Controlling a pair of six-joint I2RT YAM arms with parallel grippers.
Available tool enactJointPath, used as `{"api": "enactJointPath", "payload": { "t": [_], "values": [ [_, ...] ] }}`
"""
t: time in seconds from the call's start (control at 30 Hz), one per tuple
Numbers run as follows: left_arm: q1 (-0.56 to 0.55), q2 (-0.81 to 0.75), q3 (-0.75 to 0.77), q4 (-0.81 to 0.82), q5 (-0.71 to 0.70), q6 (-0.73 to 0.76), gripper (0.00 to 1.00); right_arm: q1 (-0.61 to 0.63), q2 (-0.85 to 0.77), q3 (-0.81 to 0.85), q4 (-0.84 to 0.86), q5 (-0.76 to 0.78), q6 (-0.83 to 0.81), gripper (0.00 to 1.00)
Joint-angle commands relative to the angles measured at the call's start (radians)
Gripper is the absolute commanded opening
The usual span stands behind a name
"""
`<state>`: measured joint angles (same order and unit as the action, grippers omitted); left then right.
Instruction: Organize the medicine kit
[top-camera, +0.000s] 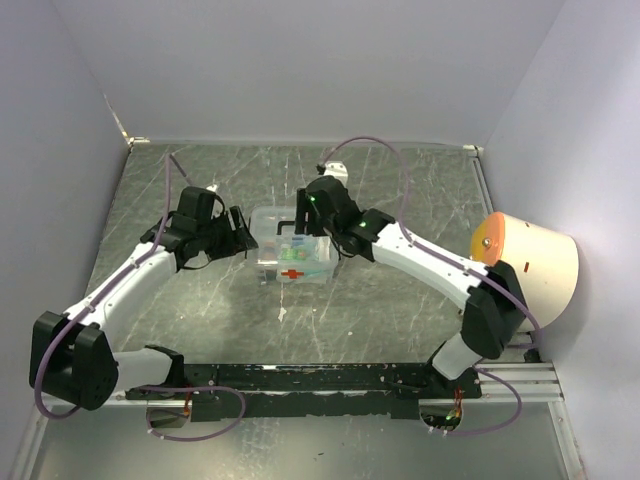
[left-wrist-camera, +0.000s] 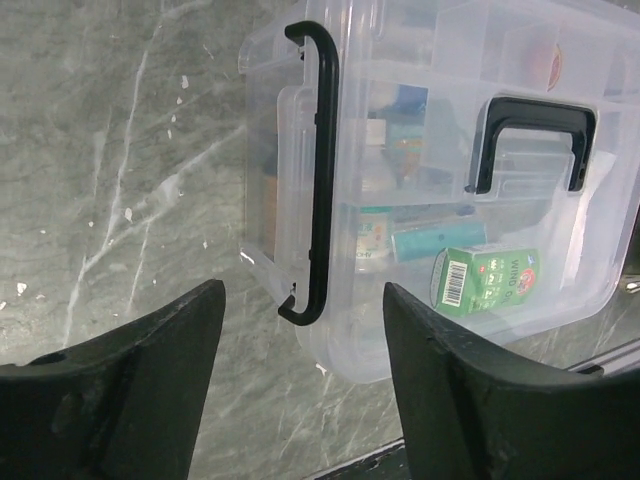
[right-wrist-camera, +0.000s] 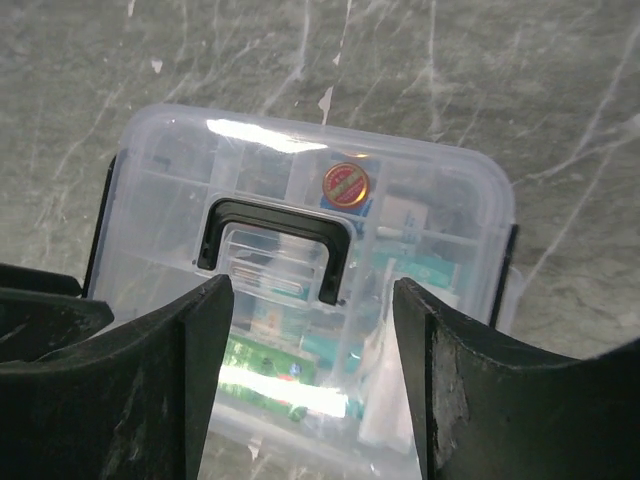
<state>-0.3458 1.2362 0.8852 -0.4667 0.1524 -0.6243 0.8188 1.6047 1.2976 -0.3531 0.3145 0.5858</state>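
Marbled grey table (top-camera: 400, 200) bears clear plastic medicine kit (top-camera: 293, 250).

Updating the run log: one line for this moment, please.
medicine kit: closed | left claw: open, beside side handle | right claw: open, over lid handle

You see the kit (top-camera: 275, 250) in clear, glossy plastic that catches glare; its handle (right-wrist-camera: 275, 245) is smooth black plastic. Your table (top-camera: 400, 190) looks like grey veined stone, fairly matt. The fingers (left-wrist-camera: 140, 380) are matt black, faintly scuffed. The green carton (left-wrist-camera: 490, 280) inside looks like printed card.
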Motion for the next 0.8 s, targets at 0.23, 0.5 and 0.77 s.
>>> {"api": "enactJointPath", "payload": {
  "t": [0.23, 0.5, 0.77],
  "values": [
    [-0.007, 0.053, 0.094, -0.045, 0.003, 0.078, 0.77, -0.062, -0.155, -0.152, -0.062, 0.101, 0.088, 0.69],
    [-0.007, -0.062, 0.128, -0.071, -0.076, 0.109, 0.87, -0.093, -0.252, -0.24, -0.039, 0.066, 0.088, 0.69],
    [-0.007, -0.294, 0.158, -0.136, -0.188, 0.19, 1.0, -0.104, -0.497, -0.324, -0.115, 0.147, 0.029, 0.71]
  ]
}}
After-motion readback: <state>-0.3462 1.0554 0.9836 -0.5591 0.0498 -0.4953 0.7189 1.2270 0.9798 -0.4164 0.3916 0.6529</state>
